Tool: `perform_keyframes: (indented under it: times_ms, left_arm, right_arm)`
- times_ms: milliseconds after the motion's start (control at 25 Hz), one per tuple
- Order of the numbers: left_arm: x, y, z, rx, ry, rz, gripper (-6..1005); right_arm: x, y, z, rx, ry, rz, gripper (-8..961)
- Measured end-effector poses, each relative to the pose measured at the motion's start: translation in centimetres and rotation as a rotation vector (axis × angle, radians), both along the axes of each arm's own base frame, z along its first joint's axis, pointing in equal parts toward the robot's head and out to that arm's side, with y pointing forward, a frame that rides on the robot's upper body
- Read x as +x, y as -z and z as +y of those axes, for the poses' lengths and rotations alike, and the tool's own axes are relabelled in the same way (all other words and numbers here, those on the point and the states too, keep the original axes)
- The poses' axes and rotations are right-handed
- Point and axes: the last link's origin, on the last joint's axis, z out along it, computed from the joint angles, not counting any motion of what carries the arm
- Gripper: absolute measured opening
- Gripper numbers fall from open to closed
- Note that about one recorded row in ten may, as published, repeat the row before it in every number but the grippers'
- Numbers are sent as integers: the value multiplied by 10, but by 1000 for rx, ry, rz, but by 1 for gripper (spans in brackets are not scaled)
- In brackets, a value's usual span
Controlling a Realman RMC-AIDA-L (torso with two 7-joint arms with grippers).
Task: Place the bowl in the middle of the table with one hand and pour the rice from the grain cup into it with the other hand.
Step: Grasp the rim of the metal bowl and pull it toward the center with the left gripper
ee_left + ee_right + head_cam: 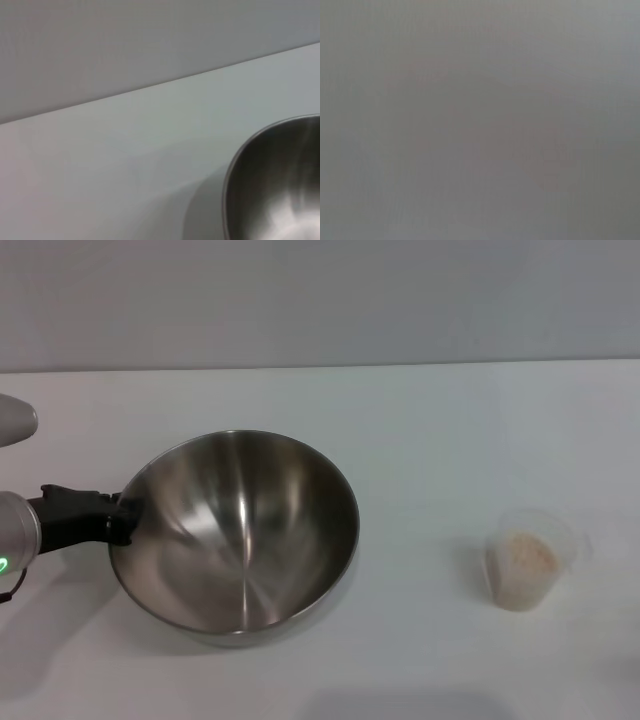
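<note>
Head view, left claw (122, 517) at bowl (240, 530) rim, cup (525, 562) far right

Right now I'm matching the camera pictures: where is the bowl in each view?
Head view: the bowl sits left of centre, left gripper at its rim.
Left wrist view: only part of its rim and inside shows, at the lower right corner.
Right wrist view: not in it.
Shared landmark: the white table.

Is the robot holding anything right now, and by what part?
The left hand grips the bowl by its left rim. The grain cup stands unheld.
</note>
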Motion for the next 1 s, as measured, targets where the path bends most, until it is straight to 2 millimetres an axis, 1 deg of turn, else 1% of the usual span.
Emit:
perform_keyframes:
  times_ms: [160,520,680,880,920,1000]
  left_arm:
    - [1,-1,-1,4,-3,-5,88]
    - [5,1,0,-19,-12,-23,71]
    - [9,-4,4,-28,-53,-59,69]
    - [22,-8,11,-55,-71,-128,64]
    - [22,-8,11,-55,-71,-128,59]
    - [27,-11,15,-64,-80,-190,50]
  right_arm:
    - [0,0,0,0,0,0,738]
    - [0,0,1,1,-3,0,738]
    - [0,0,1,0,-3,0,738]
    - [-1,0,2,0,-5,0,738]
    - [-1,0,2,0,-5,0,738]
    - [-1,0,2,0,-4,0,738]
